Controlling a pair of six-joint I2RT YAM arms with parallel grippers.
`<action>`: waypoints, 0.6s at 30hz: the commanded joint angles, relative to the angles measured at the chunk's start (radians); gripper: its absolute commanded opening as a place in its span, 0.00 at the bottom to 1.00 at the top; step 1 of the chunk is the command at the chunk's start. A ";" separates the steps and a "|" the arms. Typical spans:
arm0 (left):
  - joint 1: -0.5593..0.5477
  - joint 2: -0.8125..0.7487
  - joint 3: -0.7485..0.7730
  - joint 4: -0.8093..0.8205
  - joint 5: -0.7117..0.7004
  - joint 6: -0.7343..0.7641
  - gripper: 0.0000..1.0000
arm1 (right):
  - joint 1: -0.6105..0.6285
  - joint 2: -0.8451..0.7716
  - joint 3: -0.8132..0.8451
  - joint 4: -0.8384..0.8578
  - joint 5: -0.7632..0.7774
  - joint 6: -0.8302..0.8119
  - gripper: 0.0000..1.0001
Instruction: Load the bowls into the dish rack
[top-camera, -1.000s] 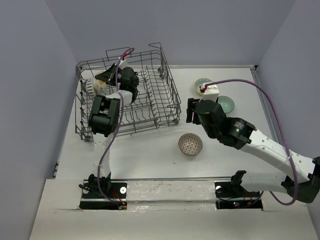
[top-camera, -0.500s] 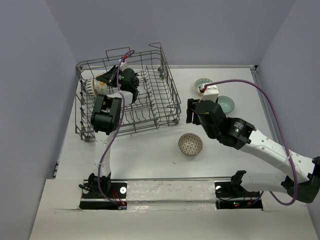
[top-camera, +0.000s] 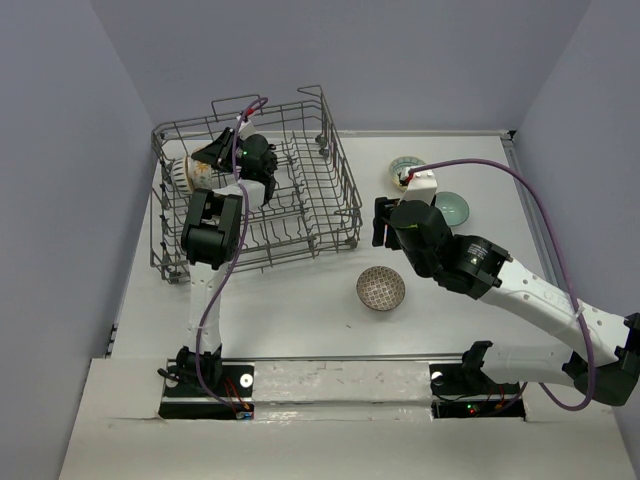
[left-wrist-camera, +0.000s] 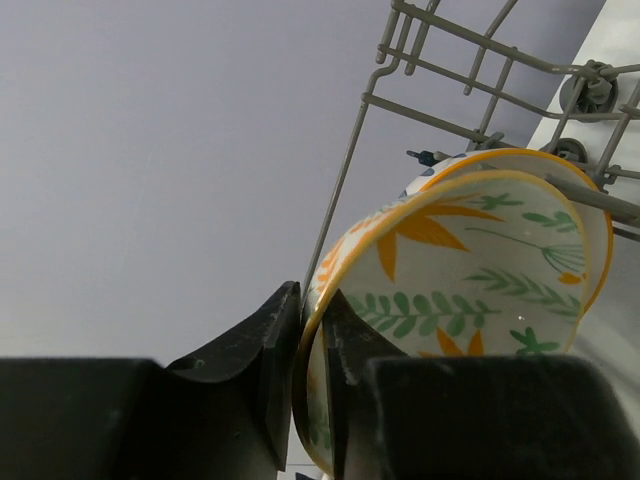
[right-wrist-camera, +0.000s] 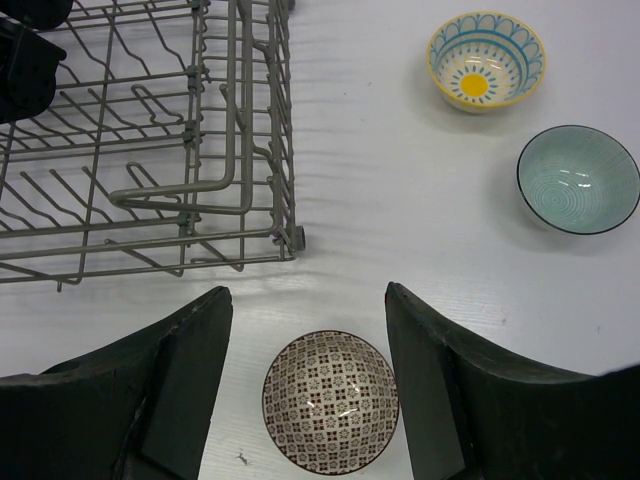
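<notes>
My left gripper (left-wrist-camera: 312, 300) is slightly open around the rim of a white bowl with orange flowers and green leaves (left-wrist-camera: 470, 260). The bowl stands on edge in the far left corner of the grey wire dish rack (top-camera: 300, 215). A second orange-rimmed bowl (left-wrist-camera: 598, 240) stands right behind it. My right gripper (right-wrist-camera: 307, 295) hangs open above the table, with the brown-patterned bowl (right-wrist-camera: 330, 402) on the table below its fingers. A teal bowl (right-wrist-camera: 578, 180) and a yellow-rimmed bowl with a blue pattern (right-wrist-camera: 486, 60) sit to the right of the rack.
The rack's near right corner with its small wheel (right-wrist-camera: 293, 238) lies just beyond the right gripper's fingers. Grey walls close the table in on the left, the back and the right. A purple cable (top-camera: 540, 215) loops over the right arm.
The left gripper has begun to open around the rim of the flowered bowl. The right arm has not moved.
</notes>
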 joint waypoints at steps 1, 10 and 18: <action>0.001 -0.019 0.049 0.069 -0.002 -0.027 0.33 | 0.005 -0.006 -0.002 0.055 0.004 -0.010 0.68; 0.001 -0.007 0.049 0.069 -0.005 -0.029 0.44 | 0.005 -0.006 -0.008 0.056 0.004 -0.012 0.69; 0.001 -0.002 0.050 0.069 -0.011 -0.033 0.45 | 0.005 -0.006 -0.013 0.058 0.004 -0.013 0.69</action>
